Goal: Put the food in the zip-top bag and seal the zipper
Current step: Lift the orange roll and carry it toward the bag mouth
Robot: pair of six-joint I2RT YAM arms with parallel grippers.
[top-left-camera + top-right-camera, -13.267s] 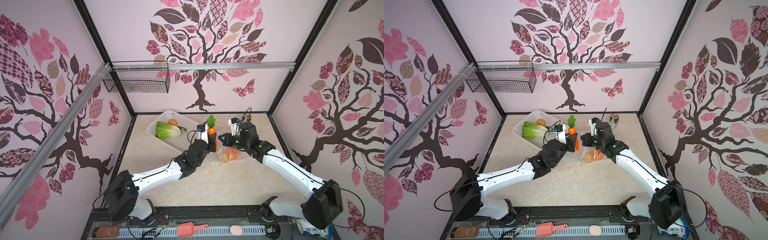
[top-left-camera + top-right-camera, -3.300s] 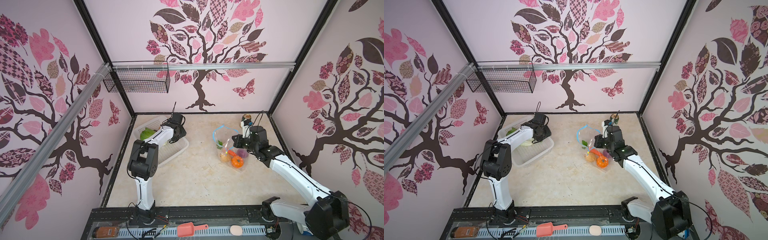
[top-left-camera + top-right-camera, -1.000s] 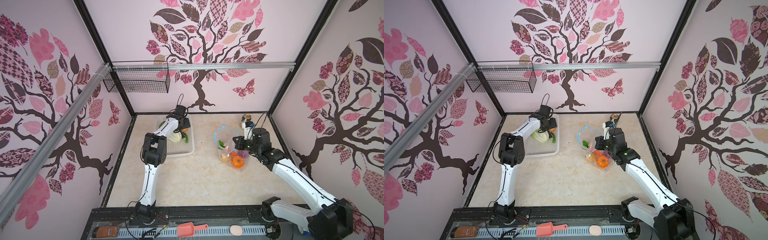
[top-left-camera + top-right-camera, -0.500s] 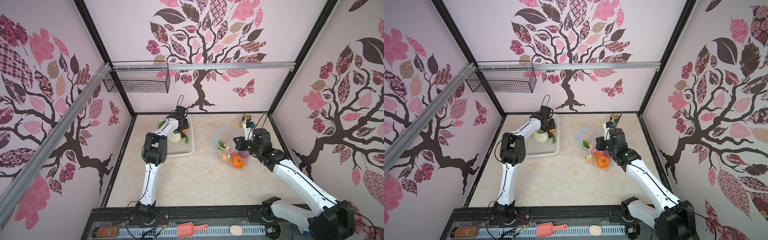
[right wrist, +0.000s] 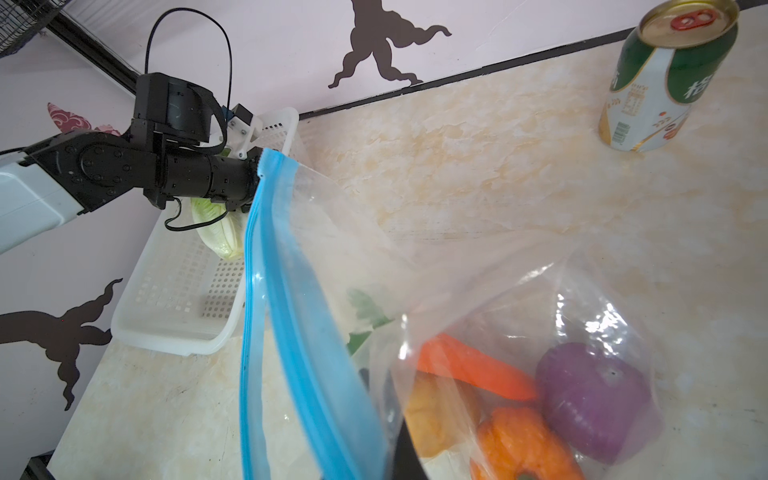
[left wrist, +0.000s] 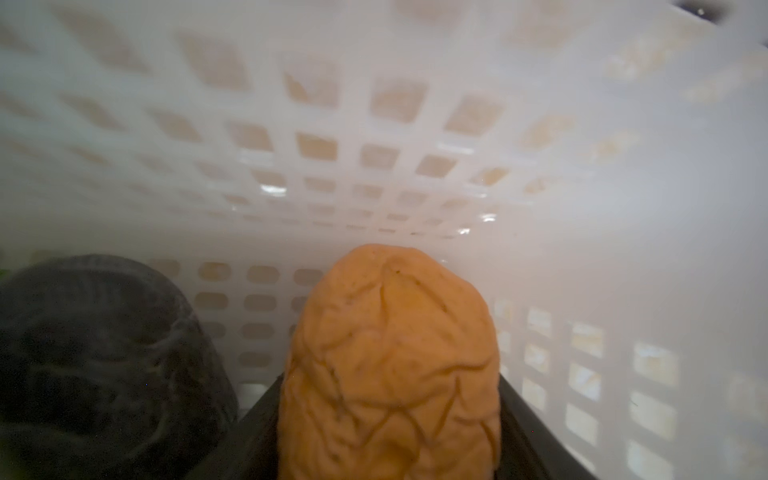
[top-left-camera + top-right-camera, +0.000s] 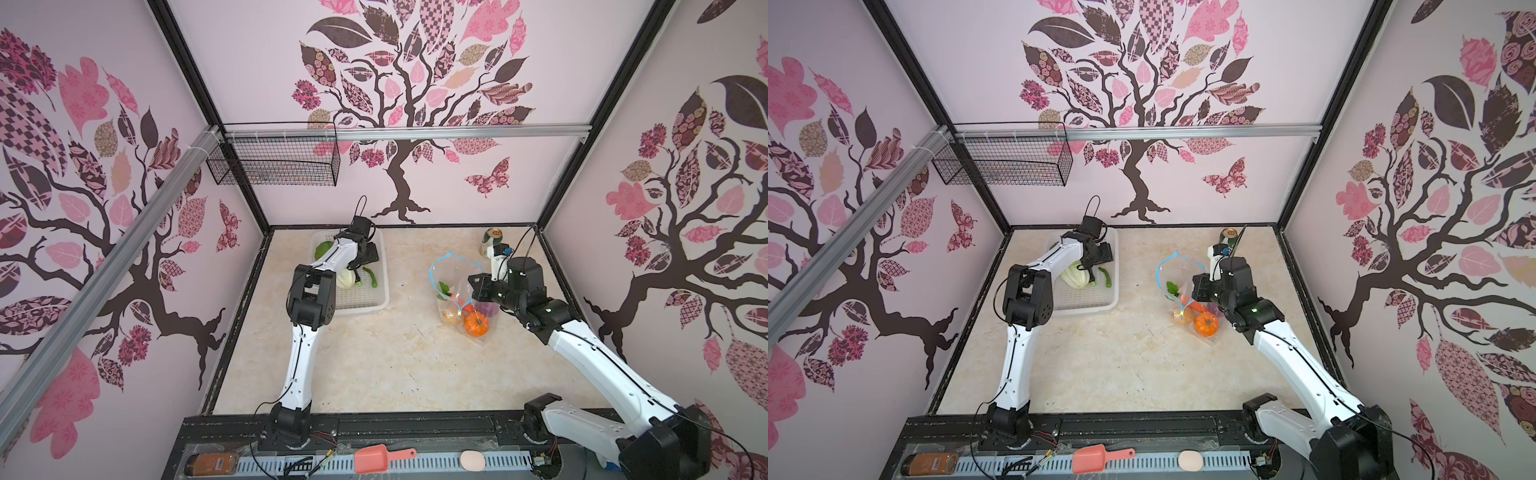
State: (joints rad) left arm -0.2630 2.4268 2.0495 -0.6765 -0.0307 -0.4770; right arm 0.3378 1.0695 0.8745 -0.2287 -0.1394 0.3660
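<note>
We see the zip-top bag [image 5: 457, 270] open on the table [image 7: 395, 357], right of middle, with carrot [image 5: 469, 368], purple onion [image 5: 594, 395] and pumpkin [image 5: 523, 444] inside. The right gripper [image 7: 472, 286] is clenched on its rim. In the white basket [image 7: 365, 301] a potato [image 6: 390, 365] sits between the jaws of the left gripper [image 7: 1105, 254]; we cannot tell if they grasp it

The only lettering stands on the green-and-white aluminium drink can [image 5: 665, 79], seen from the right wrist. It carries a large white Chinese character on the green band, cut off by the can's curve and so not certain. There is also a block of fine dark print on the white side (too small to read) and a barcode [image 5: 622, 134] near the base. In both top views the can's print is illegible.
</note>
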